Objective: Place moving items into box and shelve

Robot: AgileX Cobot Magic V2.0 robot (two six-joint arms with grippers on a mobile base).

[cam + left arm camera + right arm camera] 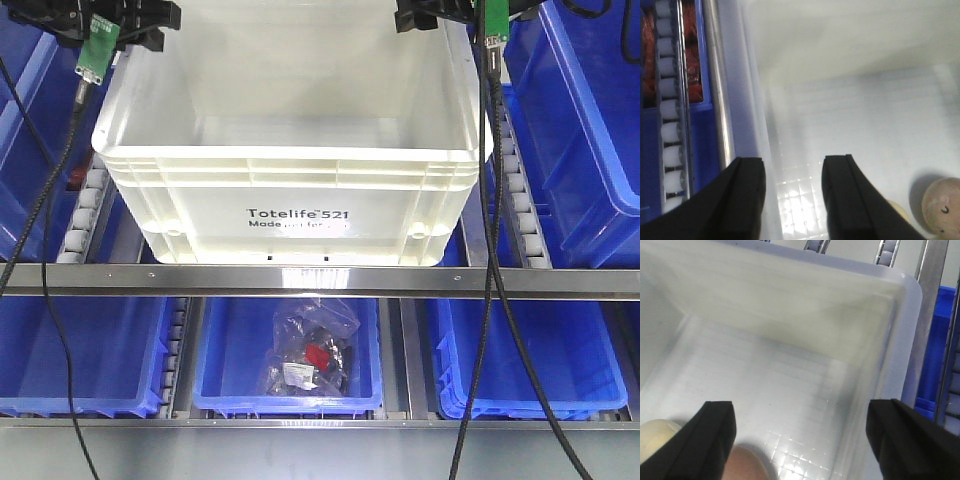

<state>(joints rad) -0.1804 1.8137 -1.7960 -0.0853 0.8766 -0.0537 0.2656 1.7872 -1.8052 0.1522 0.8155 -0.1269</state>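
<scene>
The white crate (290,170) filled the frame's center; both grippers, left (792,200) and right (802,437), straddled its side walls, jaws apart, unclamped.

Blue bins (290,375) fill a metal roller rack (300,280)

You have the crate (290,190) on the upper shelf level, on the roller tracks (85,215), just behind the metal front rail (320,280). Bins (585,130) flank it left and right. Below the rail a row of three bins sits side by side; the middle bin (285,395) holds a bag of small parts (310,355). Inside the crate, a round item (942,205) lies on the floor with a second one (657,437) beside it. Your left gripper (792,190) straddles the crate's left wall; your right gripper (800,435) straddles its right wall.
</scene>
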